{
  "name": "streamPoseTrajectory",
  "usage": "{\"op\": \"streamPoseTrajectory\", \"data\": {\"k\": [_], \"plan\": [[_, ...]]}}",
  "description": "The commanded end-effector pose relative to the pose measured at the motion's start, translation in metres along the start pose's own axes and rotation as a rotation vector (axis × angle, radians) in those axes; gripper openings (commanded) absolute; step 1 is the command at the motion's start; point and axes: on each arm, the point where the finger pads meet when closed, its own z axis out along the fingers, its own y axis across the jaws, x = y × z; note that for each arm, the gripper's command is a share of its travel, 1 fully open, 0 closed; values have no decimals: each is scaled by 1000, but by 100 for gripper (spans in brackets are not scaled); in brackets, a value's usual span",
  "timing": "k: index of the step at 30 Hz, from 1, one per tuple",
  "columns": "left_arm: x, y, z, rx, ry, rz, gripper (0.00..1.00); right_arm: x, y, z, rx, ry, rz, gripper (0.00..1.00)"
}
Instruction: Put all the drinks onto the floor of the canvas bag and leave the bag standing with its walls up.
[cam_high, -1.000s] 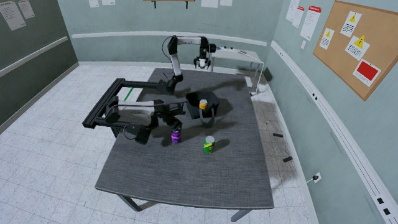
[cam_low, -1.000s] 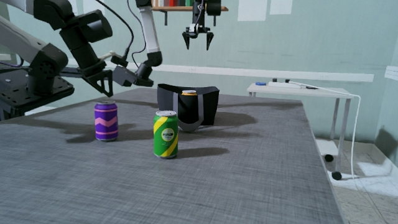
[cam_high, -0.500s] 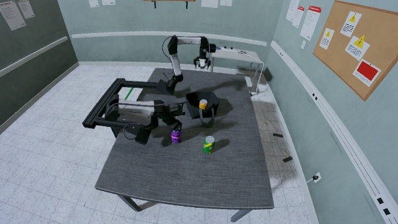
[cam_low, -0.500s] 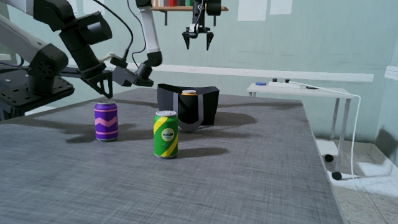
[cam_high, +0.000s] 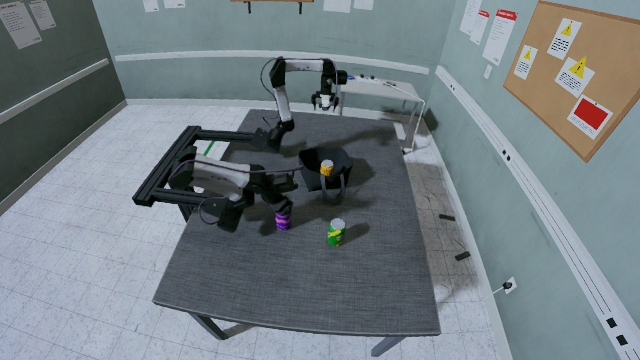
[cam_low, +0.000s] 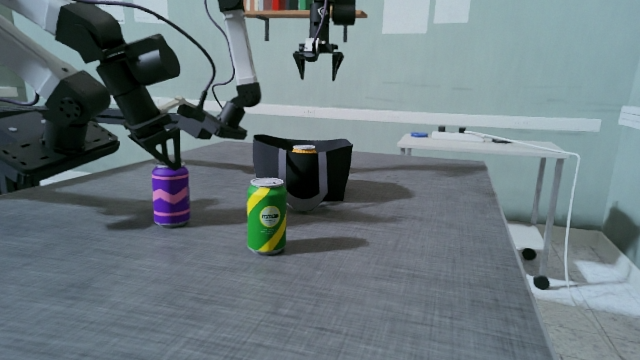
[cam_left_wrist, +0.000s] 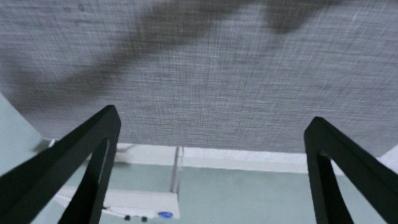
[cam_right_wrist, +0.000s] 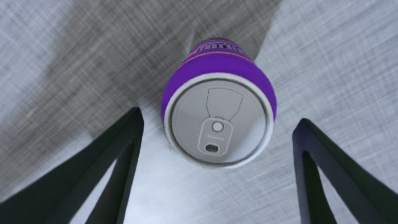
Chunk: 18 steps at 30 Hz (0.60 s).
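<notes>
The right gripper (cam_high: 284, 209) (cam_low: 169, 161) (cam_right_wrist: 218, 119), its fingers apart, hovered at the purple soda can's (cam_high: 283, 221) (cam_low: 171, 196) (cam_right_wrist: 218, 120) top, left of the green soda can (cam_high: 336, 233) (cam_low: 267, 216) on the desk (cam_high: 300, 280) (cam_low: 320, 300) (cam_right_wrist: 345, 65).
</notes>
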Motion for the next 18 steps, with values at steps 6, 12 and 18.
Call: {"op": "streamPoseTrajectory", "data": {"k": [6, 12, 18], "plan": [[4, 5, -7, -19, 16, -21, 100, -3, -5, 16, 8, -41, -14, 84], [4, 5, -7, -19, 16, -21, 100, 3, -2, 20, -2, -20, -4, 84], [4, 5, -7, -19, 16, -21, 100, 3, -6, 31, 14, -42, -15, 84]]}}
